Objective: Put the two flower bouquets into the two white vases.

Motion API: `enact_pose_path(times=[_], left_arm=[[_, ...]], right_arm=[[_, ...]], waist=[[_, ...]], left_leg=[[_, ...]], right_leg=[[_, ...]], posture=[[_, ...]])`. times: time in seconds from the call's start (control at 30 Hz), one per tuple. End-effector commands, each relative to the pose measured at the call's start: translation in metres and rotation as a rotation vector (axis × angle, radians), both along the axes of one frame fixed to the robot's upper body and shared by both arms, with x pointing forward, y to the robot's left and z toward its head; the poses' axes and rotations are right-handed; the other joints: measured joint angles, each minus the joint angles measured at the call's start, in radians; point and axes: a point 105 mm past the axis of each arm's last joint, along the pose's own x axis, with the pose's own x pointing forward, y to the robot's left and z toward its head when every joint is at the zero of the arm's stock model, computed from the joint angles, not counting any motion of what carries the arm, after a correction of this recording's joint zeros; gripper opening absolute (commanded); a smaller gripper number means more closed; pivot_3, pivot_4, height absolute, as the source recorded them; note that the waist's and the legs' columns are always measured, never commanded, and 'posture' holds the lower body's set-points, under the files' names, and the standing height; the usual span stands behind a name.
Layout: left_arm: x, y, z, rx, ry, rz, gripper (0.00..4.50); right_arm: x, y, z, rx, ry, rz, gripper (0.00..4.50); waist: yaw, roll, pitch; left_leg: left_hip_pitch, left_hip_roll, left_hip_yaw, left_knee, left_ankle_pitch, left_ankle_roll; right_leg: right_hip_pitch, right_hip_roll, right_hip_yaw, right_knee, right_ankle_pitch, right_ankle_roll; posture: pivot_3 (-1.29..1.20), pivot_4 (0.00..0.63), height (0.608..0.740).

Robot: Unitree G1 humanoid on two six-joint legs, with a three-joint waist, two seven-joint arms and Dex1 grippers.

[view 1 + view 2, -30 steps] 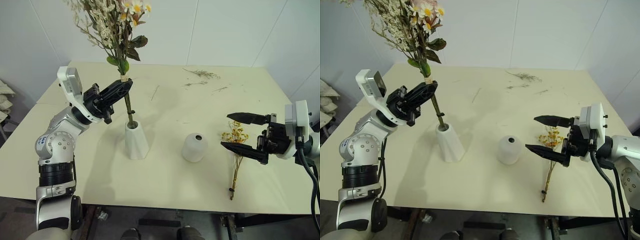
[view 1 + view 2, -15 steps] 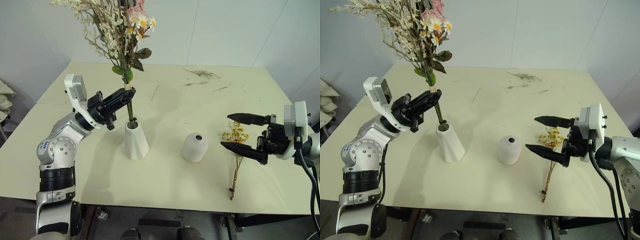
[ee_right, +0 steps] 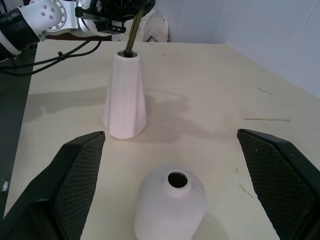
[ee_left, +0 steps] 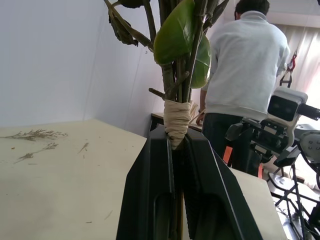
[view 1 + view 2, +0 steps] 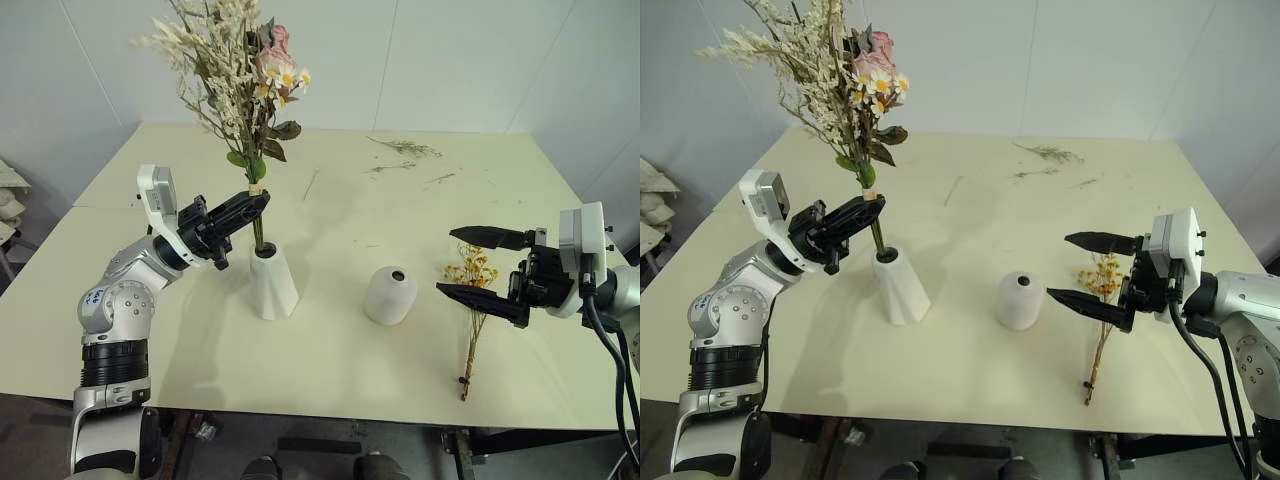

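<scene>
Left gripper [image 5: 252, 203] clamps big bouquet [image 5: 240, 75], stems in tall vase [image 5: 270, 282] mouth. Right gripper [image 5: 478, 264] gapes wide, empty, over yellow spray [image 5: 470, 310] near table [image 5: 330, 375] front edge, beside short vase [image 5: 389, 294]. Stem ends hidden inside vase.

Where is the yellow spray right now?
The yellow spray lies flat on the table, on the robot's right, beside the short vase and under the open right gripper.
</scene>
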Motion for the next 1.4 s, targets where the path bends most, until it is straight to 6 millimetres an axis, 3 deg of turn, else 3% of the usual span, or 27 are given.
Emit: enact_pose_path(times=[0.03,0.4,0.9,1.37,1.4], left_arm=[[0.002,-0.003,0.004,0.008,-0.040,-0.006,0.02],[-0.001,-0.017,-0.002,0.031,-0.039,-0.079,0.02],[-0.002,-0.008,-0.011,0.062,-0.015,-0.031,0.02],[-0.014,-0.001,-0.005,0.107,-0.031,-0.034,4.46],[-0.015,0.000,-0.004,0.117,-0.031,-0.036,4.49]], right_arm=[[-0.002,0.002,0.007,0.004,-0.040,0.006,4.50],[-0.001,0.002,0.006,0.005,-0.044,0.005,4.50],[0.001,0.005,0.007,0.011,-0.049,0.012,4.50],[0.000,0.004,0.008,0.004,-0.051,0.004,4.50],[0.000,0.003,0.008,0.004,-0.050,0.002,4.50]], waist=[[-0.001,0.000,0.000],[-0.001,0.000,0.000],[0.000,0.000,0.000],[-0.002,0.000,0.000],[-0.002,0.000,0.000]], left_leg=[[0.000,0.000,0.000,0.000,0.000,0.000],[0.000,0.000,0.000,-0.001,0.000,0.000],[0.000,0.000,0.000,-0.001,0.000,0.000],[0.000,0.000,0.000,-0.001,0.000,0.000],[0.000,0.000,0.000,-0.002,0.000,0.000]], right_leg=[[0.000,0.000,0.000,0.000,0.000,0.000],[0.000,0.000,0.000,-0.001,0.000,0.000],[0.000,0.000,0.000,-0.001,0.000,0.000],[0.000,0.000,0.000,-0.001,0.000,0.000],[0.000,0.000,0.000,-0.001,0.000,0.000]], posture=[[0.00,0.150,0.740],[0.00,0.150,0.740],[0.00,0.150,0.740],[0.00,0.150,0.740],[0.00,0.150,0.740]])
